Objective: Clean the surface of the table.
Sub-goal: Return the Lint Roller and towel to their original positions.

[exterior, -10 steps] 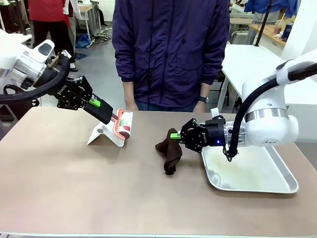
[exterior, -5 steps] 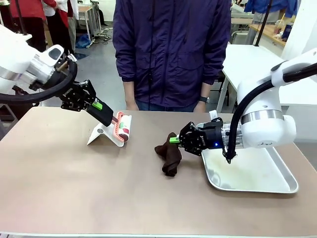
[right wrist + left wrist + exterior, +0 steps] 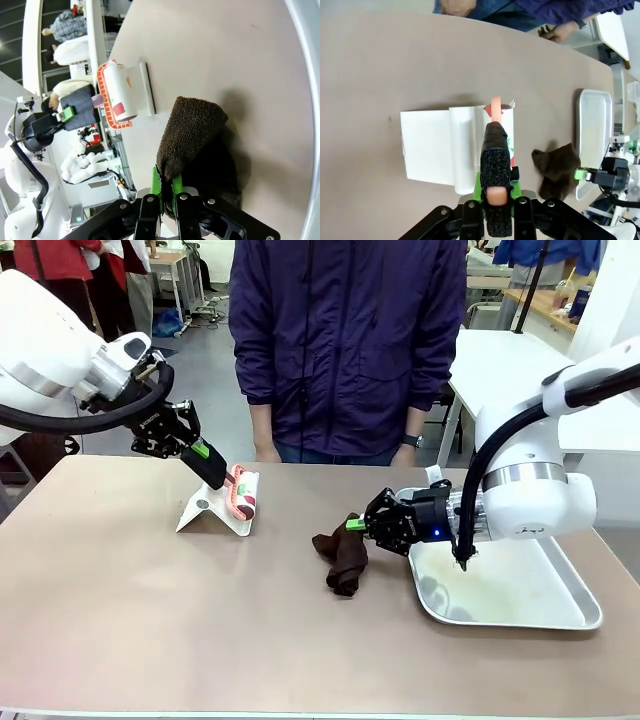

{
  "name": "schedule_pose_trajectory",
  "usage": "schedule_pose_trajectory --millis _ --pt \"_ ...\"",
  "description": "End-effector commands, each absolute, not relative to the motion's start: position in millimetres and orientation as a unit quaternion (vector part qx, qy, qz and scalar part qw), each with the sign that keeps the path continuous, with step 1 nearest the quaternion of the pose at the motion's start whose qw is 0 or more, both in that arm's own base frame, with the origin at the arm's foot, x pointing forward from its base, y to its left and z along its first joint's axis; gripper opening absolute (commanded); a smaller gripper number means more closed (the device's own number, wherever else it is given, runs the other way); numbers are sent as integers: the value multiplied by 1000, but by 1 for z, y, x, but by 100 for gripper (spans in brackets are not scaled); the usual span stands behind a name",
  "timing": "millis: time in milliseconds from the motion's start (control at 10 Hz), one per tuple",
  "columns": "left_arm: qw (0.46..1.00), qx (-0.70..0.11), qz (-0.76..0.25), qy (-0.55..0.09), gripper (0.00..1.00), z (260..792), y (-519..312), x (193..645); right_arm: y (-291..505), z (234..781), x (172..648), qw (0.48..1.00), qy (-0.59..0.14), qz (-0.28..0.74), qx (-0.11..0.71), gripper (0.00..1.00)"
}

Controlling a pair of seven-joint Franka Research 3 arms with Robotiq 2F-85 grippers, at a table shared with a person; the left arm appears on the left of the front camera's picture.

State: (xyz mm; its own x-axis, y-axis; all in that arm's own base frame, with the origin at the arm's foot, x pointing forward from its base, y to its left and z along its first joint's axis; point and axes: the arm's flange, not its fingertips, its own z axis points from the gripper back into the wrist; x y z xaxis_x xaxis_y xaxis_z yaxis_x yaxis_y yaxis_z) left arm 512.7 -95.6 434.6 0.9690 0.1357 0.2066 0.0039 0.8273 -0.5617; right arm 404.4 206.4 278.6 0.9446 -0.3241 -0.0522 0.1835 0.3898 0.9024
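A: Start with the bench. Where does it sit?

B: It spans the whole foreground of the front view, a taupe top with a thin pale edge, and a person in a dark purple jacket stands at its far side. The left wrist view shows it as a bare brown surface too.

A: What lies on it?

B: Near the middle, a dark brown cloth — crumpled, its lower end resting on the bench. To the right, a shallow silver metal tray. To the left, a white folded stand with a lint roller on it, a white roll in a salmon-coloured frame.

A: And the right claw?

B: Clamped on the top of the cloth. In the right wrist view the green pads pinch the cloth's upper edge, and the fabric hangs forward onto the bench.

A: The left claw?

B: Closed around the lint roller's handle. The left wrist view shows a black foam grip between the fingers, with the salmon handle running on to the roll above the white stand.

A: How do the two claws stand to each other?

B: Well apart — the left at the stand, the right beside the tray's far-left corner. The right wrist view shows the lint roller and the left claw farther off.
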Motion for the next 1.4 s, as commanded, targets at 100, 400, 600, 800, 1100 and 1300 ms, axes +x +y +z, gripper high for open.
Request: schedule_pose_trajectory --millis 100,400,600,800,1100,1300 --pt "955 -273 36 -111 22 437 -106 523 212 273 410 823 -75 -167 537 9" --pt "962 -259 26 -84 22 428 -110 529 212 269 415 823 -69 -174 537 9" --pt "966 -248 19 -69 22 425 -112 531 213 267 418 821 -62 -176 539 9" --pt "967 -248 15 -62 22 422 -114 533 212 266 420 818 -58 -177 544 9" --pt "967 -247 25 -60 46 422 -113 537 210 267 422 814 -53 -180 549 45" --pt "967 -245 27 -60 100 425 -108 535 211 270 423 822 -53 -170 541 100"
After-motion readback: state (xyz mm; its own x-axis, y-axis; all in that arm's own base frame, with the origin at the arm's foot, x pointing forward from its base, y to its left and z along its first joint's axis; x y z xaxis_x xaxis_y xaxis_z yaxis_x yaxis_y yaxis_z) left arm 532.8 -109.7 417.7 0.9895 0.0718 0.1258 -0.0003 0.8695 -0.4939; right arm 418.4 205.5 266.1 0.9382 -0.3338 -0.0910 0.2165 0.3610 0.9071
